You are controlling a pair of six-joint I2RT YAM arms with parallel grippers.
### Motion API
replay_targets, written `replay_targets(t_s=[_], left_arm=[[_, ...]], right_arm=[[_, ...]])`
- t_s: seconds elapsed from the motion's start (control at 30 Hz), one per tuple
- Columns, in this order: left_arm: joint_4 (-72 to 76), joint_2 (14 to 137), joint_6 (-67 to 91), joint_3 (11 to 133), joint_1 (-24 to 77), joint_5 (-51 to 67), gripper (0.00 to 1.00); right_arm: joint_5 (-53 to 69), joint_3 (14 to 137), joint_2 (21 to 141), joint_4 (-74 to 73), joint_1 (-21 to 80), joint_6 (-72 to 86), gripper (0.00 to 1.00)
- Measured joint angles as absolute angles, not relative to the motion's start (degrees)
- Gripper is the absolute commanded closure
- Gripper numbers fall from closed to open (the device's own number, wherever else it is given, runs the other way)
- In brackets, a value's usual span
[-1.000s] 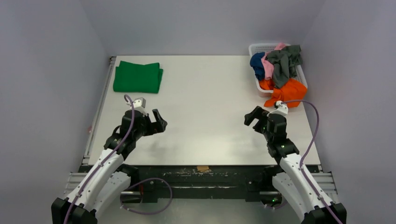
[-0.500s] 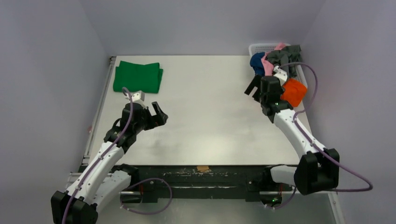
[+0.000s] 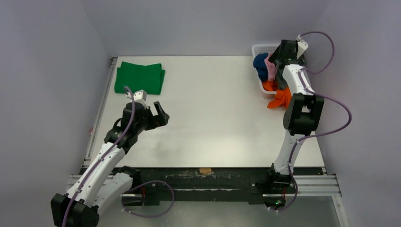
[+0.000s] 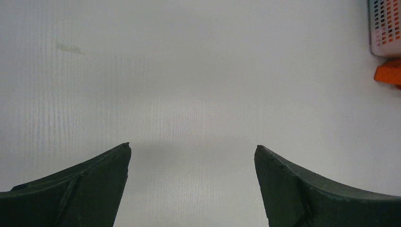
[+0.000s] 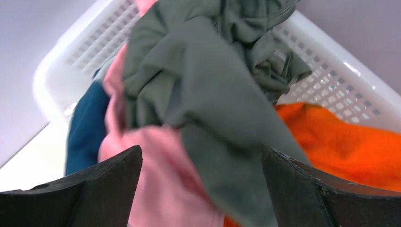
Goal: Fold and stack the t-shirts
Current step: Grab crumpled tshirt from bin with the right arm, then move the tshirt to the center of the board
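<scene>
A bright green t-shirt (image 3: 139,78) lies folded at the table's far left. The dark grey (image 5: 208,85), pink (image 5: 161,184), navy (image 5: 85,127) and orange (image 5: 340,142) t-shirts are heaped in the white basket (image 5: 331,80). In the top view the navy (image 3: 260,64), pink (image 3: 271,69) and orange (image 3: 279,97) shirts show beside the arm. My right gripper (image 5: 202,149) is open just above the heap, its jaws either side of the pink and dark grey cloth, gripping nothing. It also shows in the top view (image 3: 283,53). My left gripper (image 4: 193,145) is open and empty over bare table (image 3: 158,116).
The white lattice basket (image 3: 263,48) stands at the far right corner, with the orange shirt hanging over its near rim. Its corner (image 4: 385,28) and an orange shirt edge (image 4: 388,73) show in the left wrist view. Grey walls enclose the table.
My right arm has swung from the middle right of the table out to the far right, over the basket. My left arm has barely moved.
</scene>
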State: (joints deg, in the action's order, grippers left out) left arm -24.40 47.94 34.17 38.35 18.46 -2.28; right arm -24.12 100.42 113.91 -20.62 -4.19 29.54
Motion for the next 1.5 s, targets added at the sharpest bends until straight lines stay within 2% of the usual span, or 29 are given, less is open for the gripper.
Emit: replay_targets(t_s=[0.2,0.3,0.37,0.47,0.53,0.77,0.97,1.03,1.1,1.2,1.5], left_arm=[[-22.8,46.9,33.1,38.3,18.5,-1.8,0.00],[-21.8,46.8,32.4,38.2,18.5,-1.7,0.00],[-21.0,46.8,32.1,37.9,18.5,-1.5,0.00],[-20.1,46.7,31.9,37.0,18.5,-1.2,0.00],[-20.1,46.5,31.9,36.7,18.5,-1.0,0.00],[-17.0,43.8,31.9,35.8,18.5,1.7,0.00],[-15.6,43.3,31.9,34.7,18.5,3.9,0.00],[-15.5,43.3,31.9,34.7,18.5,4.3,0.00],[-15.5,43.3,31.9,34.7,18.5,4.4,0.00],[-15.5,43.3,31.9,34.7,18.5,4.5,0.00],[-15.7,38.4,32.4,33.6,18.5,4.3,0.00]], right_arm=[[-22.8,108.4,123.5,-21.4,-8.8,30.6,0.14],[-21.5,111.1,127.2,-20.8,-10.0,30.9,0.21],[-20.8,112.5,129.4,-20.0,-10.2,30.9,0.34],[-19.4,114.0,132.1,-18.8,-10.1,30.5,0.65],[-18.6,114.5,133.0,-18.1,-10.1,29.8,0.75],[-18.5,115.5,130.0,-17.1,-10.1,28.0,0.77],[-17.8,109.3,116.4,-12.4,-10.1,28.2,0.78],[-17.9,108.0,111.9,-10.7,-10.1,28.2,0.82],[-17.8,108.2,109.1,-8.9,-10.1,27.9,0.92],[-16.5,110.5,107.6,-8.6,-10.2,26.9,0.99],[-0.3,122.5,107.0,-17.5,-6.0,21.3,0.99]])
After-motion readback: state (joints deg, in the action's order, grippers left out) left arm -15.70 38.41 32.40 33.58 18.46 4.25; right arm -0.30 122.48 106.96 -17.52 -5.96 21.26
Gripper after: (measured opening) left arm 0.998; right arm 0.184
